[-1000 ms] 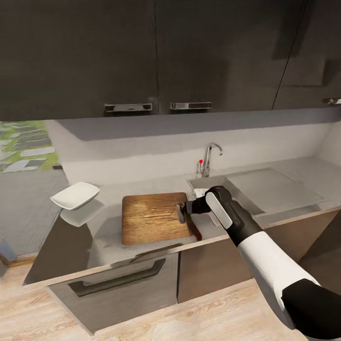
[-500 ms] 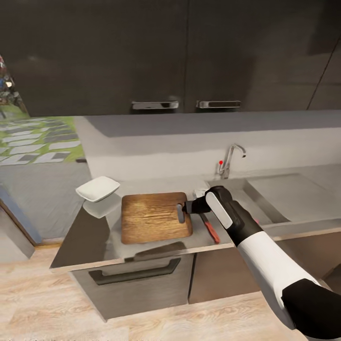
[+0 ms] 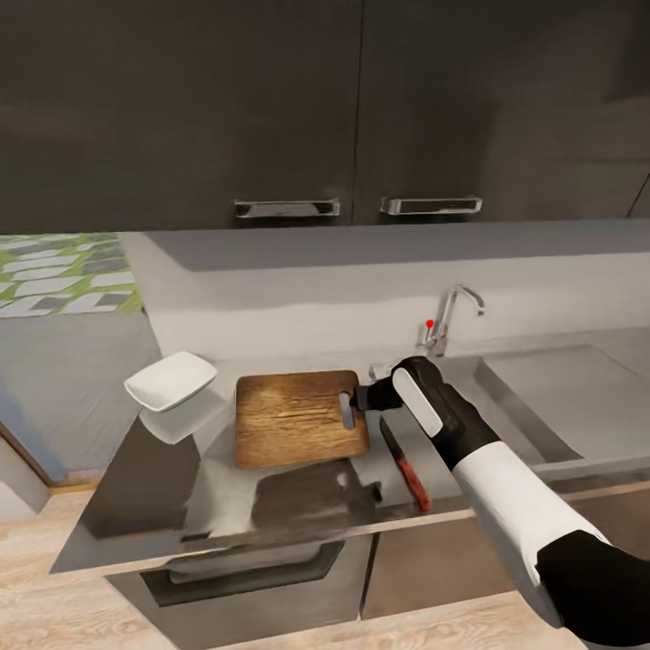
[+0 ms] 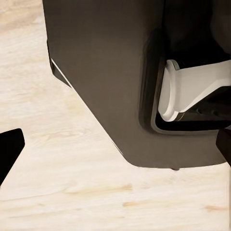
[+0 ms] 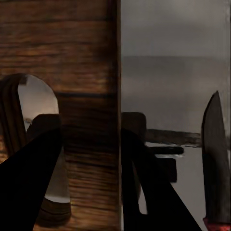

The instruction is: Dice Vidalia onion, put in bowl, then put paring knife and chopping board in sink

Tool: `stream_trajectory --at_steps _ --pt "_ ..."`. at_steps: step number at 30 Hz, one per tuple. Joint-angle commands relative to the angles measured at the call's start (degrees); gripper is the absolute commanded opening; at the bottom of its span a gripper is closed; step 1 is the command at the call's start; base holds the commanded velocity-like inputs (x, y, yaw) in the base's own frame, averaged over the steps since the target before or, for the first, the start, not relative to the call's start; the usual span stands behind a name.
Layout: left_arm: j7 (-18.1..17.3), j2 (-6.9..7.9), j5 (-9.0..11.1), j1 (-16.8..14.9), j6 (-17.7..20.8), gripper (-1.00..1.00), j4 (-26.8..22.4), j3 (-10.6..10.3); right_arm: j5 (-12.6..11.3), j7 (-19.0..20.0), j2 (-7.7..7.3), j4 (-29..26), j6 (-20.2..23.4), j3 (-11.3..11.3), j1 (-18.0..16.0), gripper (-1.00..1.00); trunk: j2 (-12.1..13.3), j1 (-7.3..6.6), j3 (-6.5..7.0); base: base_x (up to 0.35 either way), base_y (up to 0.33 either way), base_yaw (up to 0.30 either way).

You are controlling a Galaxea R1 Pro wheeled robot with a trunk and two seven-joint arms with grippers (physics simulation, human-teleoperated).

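A long, glossy grey countertop (image 3: 271, 506) with a metallic front edge runs beneath the dark cabinets. Above it, held up by the right gripper, is a rectangular dark brown wooden chopping board (image 3: 293, 417) with a slot-shaped handle hole at its right end. Just to the right of the board rests a slim paring knife (image 3: 405, 463) with a red handle and dark blade. Left of the board sits a shallow white squarish bowl (image 3: 170, 381).

Right arm stretches forward from the lower right of the head view, white forearm leading into a dark wrist. The right gripper (image 3: 359, 397) points left, low and level. In the right wrist view its two dark fingers (image 5: 33, 178) sit slightly parted, straddling a thin edge.
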Motion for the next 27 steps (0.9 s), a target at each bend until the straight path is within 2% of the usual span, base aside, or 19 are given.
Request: stream_trajectory --at_steps 1,13,24,27 --pt "0.01 -0.01 0.02 0.03 -0.08 1.0 -0.1 0.01 -1.0 -0.59 -0.01 0.03 0.11 0.08 -0.06 -1.0 -0.1 0.07 -0.1 0.339 -0.114 0.001" --pt "-0.01 -0.01 0.02 0.03 -0.08 1.0 -0.1 0.01 -0.99 -1.05 -0.01 0.42 0.11 -0.04 -0.06 -1.0 -0.1 0.07 -0.1 0.319 -0.101 0.0" --pt "-0.02 -0.01 0.02 0.03 -0.08 1.0 -0.1 0.01 -0.97 -1.83 0.05 4.29 0.11 0.04 -0.12 -1.0 -0.1 0.07 -0.1 0.044 -0.015 0.0" --pt "0.0 -0.01 0.02 0.03 -0.08 1.0 -0.1 0.01 -0.97 -1.92 0.56 5.14 0.11 0.04 -0.13 -1.0 -0.1 0.07 -0.1 0.002 -0.001 0.0"
